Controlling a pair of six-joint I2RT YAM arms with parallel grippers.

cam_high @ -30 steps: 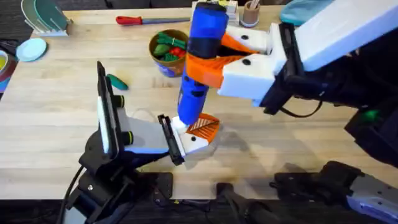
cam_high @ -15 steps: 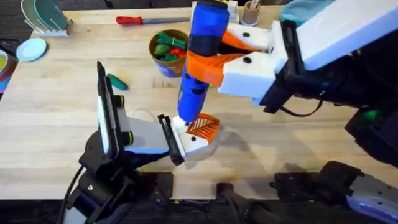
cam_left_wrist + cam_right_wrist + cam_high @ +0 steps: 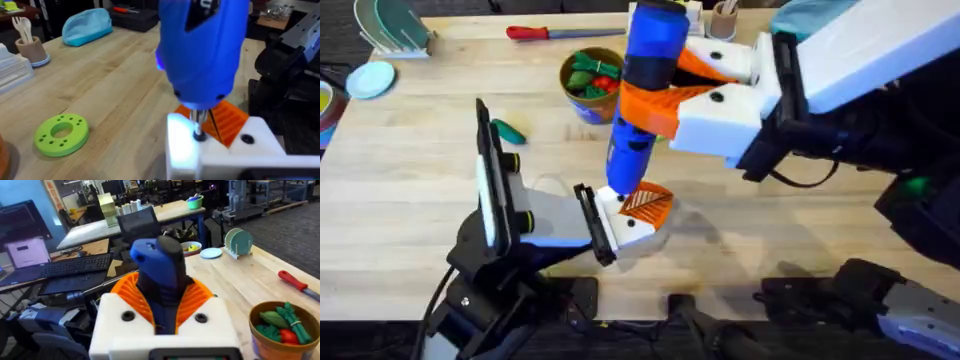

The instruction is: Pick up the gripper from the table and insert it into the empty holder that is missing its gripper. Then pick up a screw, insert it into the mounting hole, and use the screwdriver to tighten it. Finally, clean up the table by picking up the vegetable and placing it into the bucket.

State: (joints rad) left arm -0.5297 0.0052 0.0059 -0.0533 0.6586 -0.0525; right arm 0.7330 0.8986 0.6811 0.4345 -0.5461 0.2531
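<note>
My right gripper clamped on the screwdriver, upright mid-table | left wrist view: bit on the white holder beside the orange gripper | left fingers: cannot tell | vegetable left of bucket.

Overhead looks down and forward over the table; both wrist cameras sit close on the shared screwdriver.

White right hand w/ orange ribbed pads, black screws; black arm links.
</note>
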